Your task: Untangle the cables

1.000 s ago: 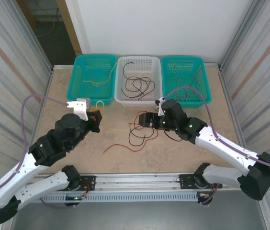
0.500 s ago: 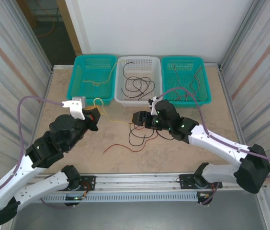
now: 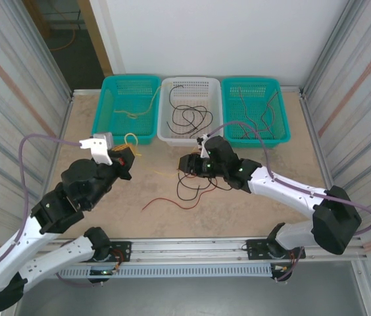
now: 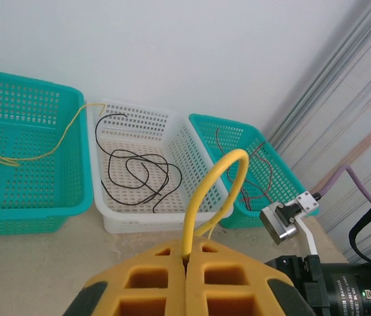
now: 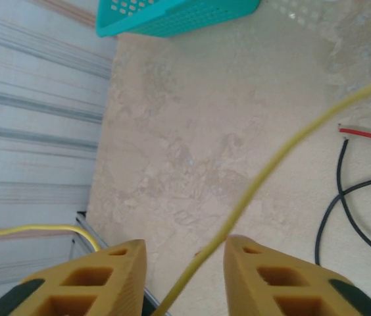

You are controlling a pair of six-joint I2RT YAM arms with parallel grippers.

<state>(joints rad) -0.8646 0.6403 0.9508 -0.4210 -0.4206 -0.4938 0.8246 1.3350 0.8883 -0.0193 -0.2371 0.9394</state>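
Yellow cable (image 4: 202, 187) clamped in left tool (image 4: 189, 257), strung right toward the black-and-red tangle (image 3: 192, 187) mid bench (image 3: 225, 217), seemingly held up to draw it free. Right tool (image 5: 185, 253) spread apart, strand passing loose between its fingers, likely as guide.

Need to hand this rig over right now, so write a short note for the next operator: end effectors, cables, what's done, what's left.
The left end effector is shut on a yellow cable, its loop standing above the fingers.
The right end effector is open; a yellow strand runs through the gap, ungripped.
Done: yellow wires lie in the left teal basket, black wires in the white basket, reddish wires in the right teal basket.
Left: a black cable and a red cable overlap on the table, plus the held yellow one.
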